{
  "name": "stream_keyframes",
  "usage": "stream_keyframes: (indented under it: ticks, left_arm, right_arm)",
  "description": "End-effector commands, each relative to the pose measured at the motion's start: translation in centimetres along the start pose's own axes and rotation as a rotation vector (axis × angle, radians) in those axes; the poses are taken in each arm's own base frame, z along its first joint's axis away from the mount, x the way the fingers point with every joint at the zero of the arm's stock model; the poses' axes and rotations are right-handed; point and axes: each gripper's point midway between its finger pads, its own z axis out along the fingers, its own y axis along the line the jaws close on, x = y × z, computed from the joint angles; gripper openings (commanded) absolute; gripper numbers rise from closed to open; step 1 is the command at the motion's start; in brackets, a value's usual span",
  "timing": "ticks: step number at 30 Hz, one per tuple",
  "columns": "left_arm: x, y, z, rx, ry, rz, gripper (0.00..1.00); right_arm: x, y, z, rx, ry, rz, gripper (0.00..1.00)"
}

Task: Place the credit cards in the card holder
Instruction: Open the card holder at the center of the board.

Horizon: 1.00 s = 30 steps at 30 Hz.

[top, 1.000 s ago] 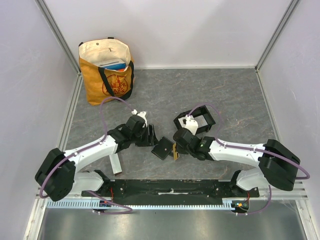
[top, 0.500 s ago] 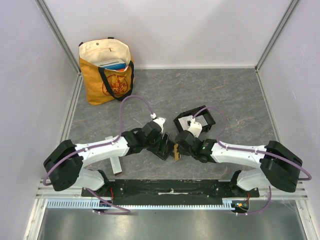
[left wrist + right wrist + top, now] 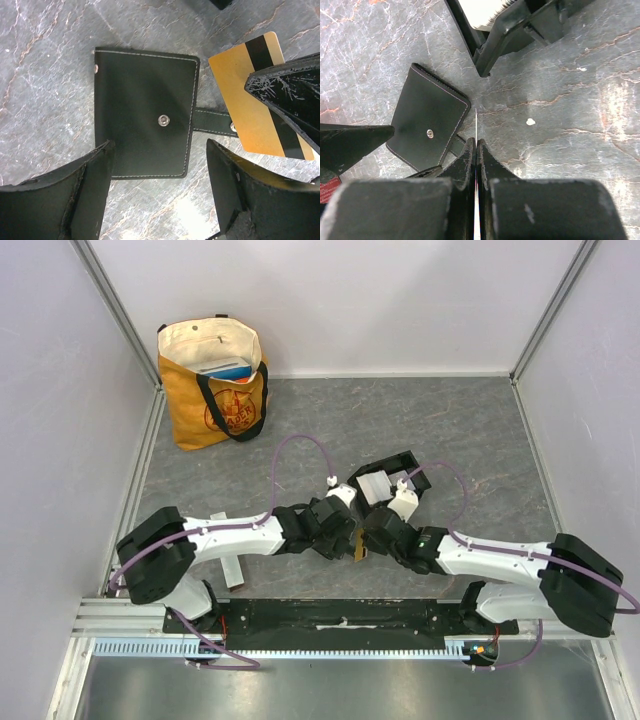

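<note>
The bench (image 3: 45, 50) is showing grey stone marbling with pale and rusty veins. The wallet (image 3: 145, 110) is showing matte black, with pale stitching and a silver snap. The credit card (image 3: 235, 85) is gleaming orange-gold, a black stripe running across it. The tote bag (image 3: 215, 410) is showing mustard-orange with a red print, black handles and a cream lining. The card holder (image 3: 515, 27) is showing black.

tote bag (image 3: 215, 405), black wallet (image 3: 145, 115)
</note>
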Motion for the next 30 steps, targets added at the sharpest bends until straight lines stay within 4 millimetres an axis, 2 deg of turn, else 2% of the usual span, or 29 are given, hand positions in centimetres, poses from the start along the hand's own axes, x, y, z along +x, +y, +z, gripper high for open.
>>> stream_keyframes:
  ticks: [1, 10, 17, 24, 30]
  left_arm:
    - [-1.6, -0.3, 0.4, -0.044, -0.039, 0.078, 0.8]
    - [0.1, 0.0, 2.2, -0.081, 0.039, 0.123, 0.8]
    - [0.6, 0.1, 2.5, -0.105, 0.06, 0.133, 0.78]
    - [-0.2, 0.5, 1.6, -0.125, 0.033, 0.122, 0.45]
    - [-1.3, 0.3, 0.5, -0.119, -0.002, 0.112, 0.27]
  right_arm:
    - [-1.4, 0.0, -0.4, -0.009, -0.073, 0.048, 0.0]
    - [-0.5, -0.2, 0.4, 0.013, -0.036, 0.024, 0.0]
    - [-0.3, -0.4, 0.5, 0.023, -0.032, 0.012, 0.0]
    - [-0.2, -0.6, 0.6, 0.03, -0.032, 0.003, 0.0]
    - [-0.1, -0.7, 0.7, 0.035, -0.029, -0.003, 0.0]
